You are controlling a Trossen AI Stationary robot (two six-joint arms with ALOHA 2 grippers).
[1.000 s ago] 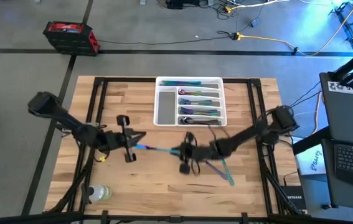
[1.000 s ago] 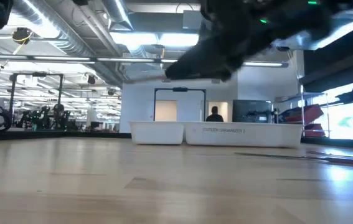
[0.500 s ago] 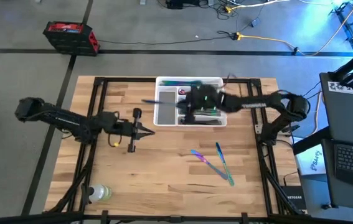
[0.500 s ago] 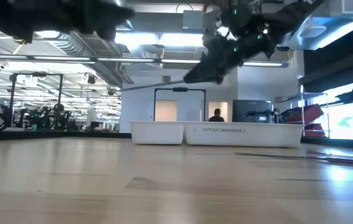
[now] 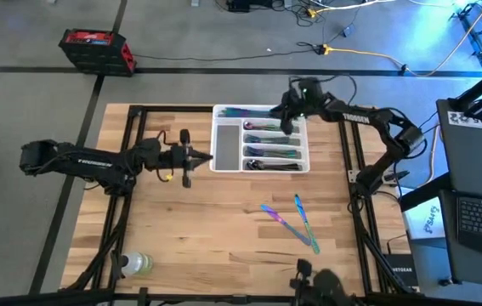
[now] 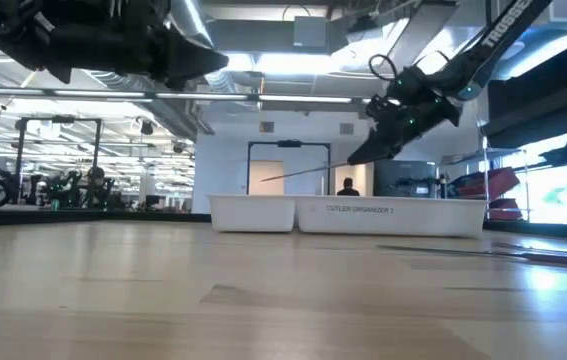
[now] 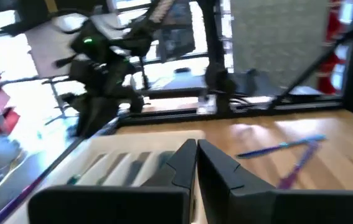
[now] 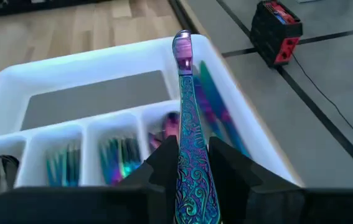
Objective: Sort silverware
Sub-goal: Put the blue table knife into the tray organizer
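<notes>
While gripping a knife (image 8: 185, 112) — right gripper (image 8: 187, 163) above tray (image 8: 14, 81).

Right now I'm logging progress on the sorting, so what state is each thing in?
Right hand: shut on a knife, held above the tray's far end.
Left hand: shut, empty, beside the tray.
Tray: partly filled, large slot bare.
Two loose pieces: lying on the table, unsorted.
Bottle: at the table corner.
</notes>
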